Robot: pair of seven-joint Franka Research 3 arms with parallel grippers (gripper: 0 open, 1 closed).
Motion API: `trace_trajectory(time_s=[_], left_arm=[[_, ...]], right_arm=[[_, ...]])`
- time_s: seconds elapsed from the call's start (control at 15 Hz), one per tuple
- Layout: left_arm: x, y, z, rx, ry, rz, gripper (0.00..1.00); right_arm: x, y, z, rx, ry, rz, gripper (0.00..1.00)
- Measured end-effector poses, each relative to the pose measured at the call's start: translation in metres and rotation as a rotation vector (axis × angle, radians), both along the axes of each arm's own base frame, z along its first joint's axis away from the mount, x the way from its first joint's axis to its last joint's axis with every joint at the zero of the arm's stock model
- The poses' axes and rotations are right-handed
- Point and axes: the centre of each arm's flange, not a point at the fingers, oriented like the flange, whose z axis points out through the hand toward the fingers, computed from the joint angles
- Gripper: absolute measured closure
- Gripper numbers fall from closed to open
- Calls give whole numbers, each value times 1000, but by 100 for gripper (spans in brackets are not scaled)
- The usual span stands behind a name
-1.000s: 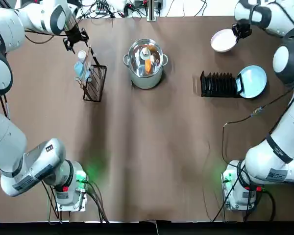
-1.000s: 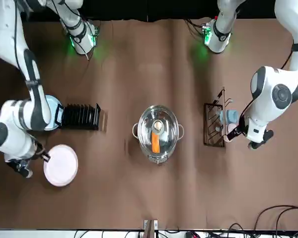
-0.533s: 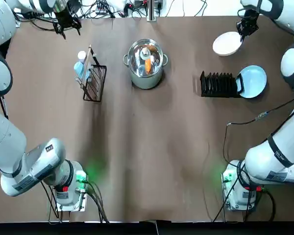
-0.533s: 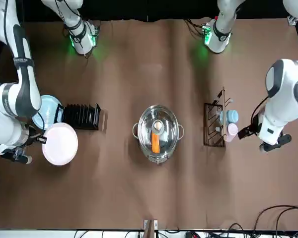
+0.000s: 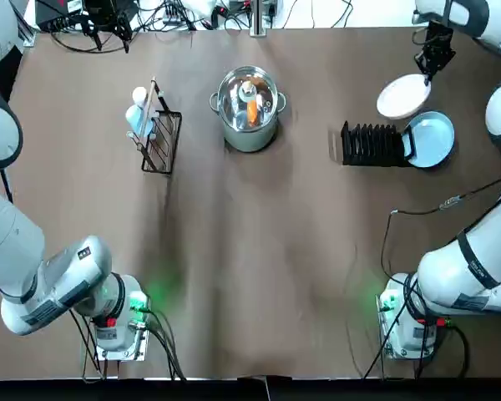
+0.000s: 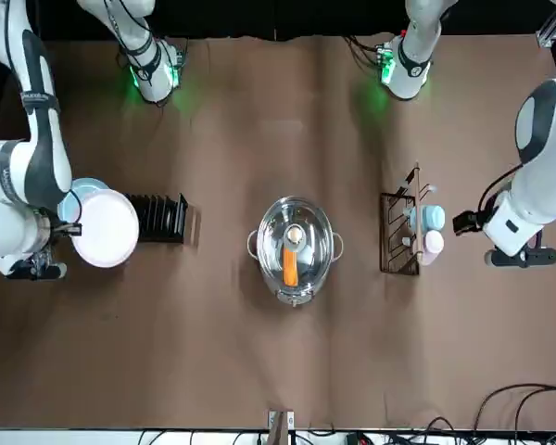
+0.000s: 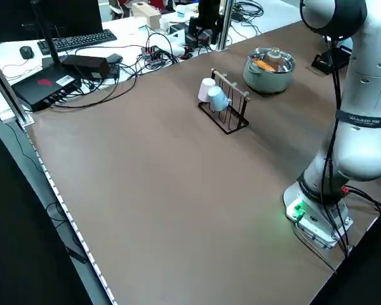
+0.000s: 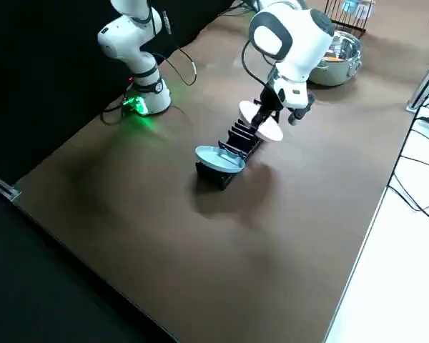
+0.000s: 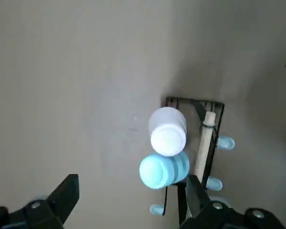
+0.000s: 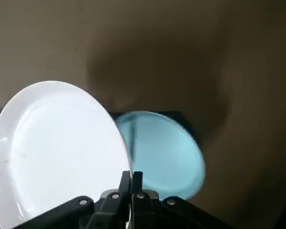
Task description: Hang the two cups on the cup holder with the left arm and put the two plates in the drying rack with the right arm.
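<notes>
**White plate up in the air, both cups on the pegs**

Right gripper (image 10: 131,177) has its jaws clamped on the white plate (image 5: 403,96), held above the drying rack (image 5: 371,144), where the blue plate (image 5: 431,139) sits at the end. Left gripper (image 9: 128,200), jaws apart, hangs over the cup holder (image 5: 157,127) carrying the lilac cup (image 9: 168,130) and blue cup (image 9: 164,169).

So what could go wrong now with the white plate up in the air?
The right gripper pinches only the rim of the white plate, so it might slip and drop. It hangs right above the blue plate already leaning at the end of the drying rack; coming down, it might knock that one or miss a slot.
</notes>
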Motion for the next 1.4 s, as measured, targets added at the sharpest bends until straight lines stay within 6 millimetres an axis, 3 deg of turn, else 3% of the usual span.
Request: trace_trajectory(time_s=[0.27,0.6,0.93,1.07,1.2,1.4], left_arm=[[1,-19,22,26,-24,-32,0],[-1,-29,43,52,-56,6,0],[-31,-20,110,-35,-118,66,0],[-50,-22,124,-26,-89,20,0],[-51,-23,120,-25,-73,-1,0],[-50,-23,115,-25,-60,-14,0]], right_arm=[[-10,1,-14,-142,60,108,97],[-27,5,-29,-310,129,242,97],[-36,22,-25,-362,86,345,97],[-43,27,-28,-398,42,428,97],[-45,33,-29,-447,25,449,97],[-49,66,-37,-491,-21,432,97]])
